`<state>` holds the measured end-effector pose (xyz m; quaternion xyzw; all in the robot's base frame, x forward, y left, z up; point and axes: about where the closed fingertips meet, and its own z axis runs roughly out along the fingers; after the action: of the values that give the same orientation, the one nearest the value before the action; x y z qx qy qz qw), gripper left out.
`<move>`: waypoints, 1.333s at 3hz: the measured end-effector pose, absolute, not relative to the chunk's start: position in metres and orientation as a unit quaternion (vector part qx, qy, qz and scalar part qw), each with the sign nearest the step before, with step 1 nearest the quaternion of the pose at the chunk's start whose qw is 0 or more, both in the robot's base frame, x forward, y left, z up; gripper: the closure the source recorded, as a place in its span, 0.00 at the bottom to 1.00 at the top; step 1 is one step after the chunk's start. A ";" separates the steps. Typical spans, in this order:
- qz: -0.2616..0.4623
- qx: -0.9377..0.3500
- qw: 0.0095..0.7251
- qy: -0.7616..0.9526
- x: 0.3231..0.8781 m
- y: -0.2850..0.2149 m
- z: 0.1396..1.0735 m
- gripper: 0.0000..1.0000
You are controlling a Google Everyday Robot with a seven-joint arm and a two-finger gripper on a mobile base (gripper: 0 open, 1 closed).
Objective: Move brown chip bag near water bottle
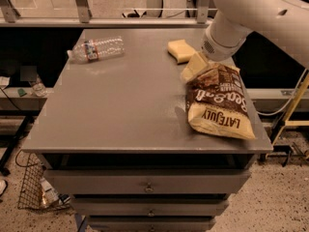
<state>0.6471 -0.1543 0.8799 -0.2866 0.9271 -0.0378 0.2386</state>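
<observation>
The brown chip bag (218, 102) lies at the right side of the grey table (116, 115), its "Sea Salt" and "LATE JULY" lettering upside down to the camera. My gripper (197, 67) comes down from the white arm at the upper right and sits at the bag's far top-left corner, touching it. Part of the gripper is hidden behind the bag. The water bottle (96, 49) lies on its side at the table's far left corner, well apart from the bag.
A pale yellow sponge (179, 50) lies just behind the gripper. The table's right edge runs close beside the bag. A small upright bottle (37, 87) stands on a lower shelf at left. A wire basket (31, 190) sits on the floor.
</observation>
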 end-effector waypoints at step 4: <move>0.028 -0.376 0.207 0.903 0.630 -0.108 0.880 0.91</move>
<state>0.6305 -0.1081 0.8801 -0.3755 0.9029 0.0278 0.2073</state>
